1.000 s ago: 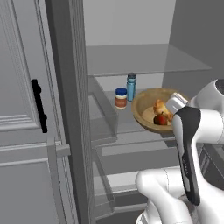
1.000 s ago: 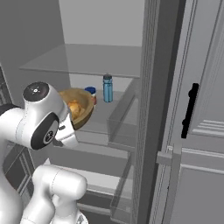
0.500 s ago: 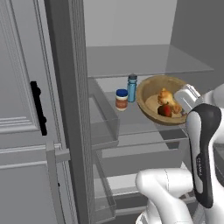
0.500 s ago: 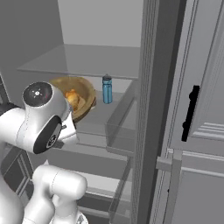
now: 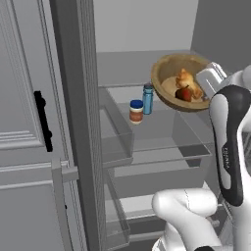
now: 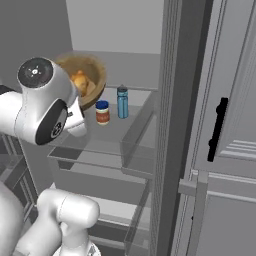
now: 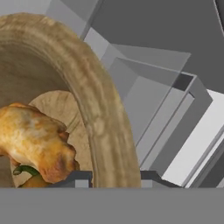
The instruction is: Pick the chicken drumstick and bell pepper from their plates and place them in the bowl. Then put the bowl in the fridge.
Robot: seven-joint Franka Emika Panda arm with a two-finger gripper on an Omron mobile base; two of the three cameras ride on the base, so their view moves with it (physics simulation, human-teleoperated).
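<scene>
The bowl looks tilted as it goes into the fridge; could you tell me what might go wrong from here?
1. The bowl is held by its rim in the shut gripper and tips toward the base, so the drumstick and pepper could slide out.
2. The jar and bottle stand on the shelf beside it; the bowl may knock them when lowered.
3. A rim grip might slip.

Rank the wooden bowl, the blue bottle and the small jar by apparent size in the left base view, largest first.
1. Wooden bowl, though it is raised nearer the camera.
2. Blue bottle.
3. Small jar, slightly shorter than the bottle but wider; a close call.
</scene>
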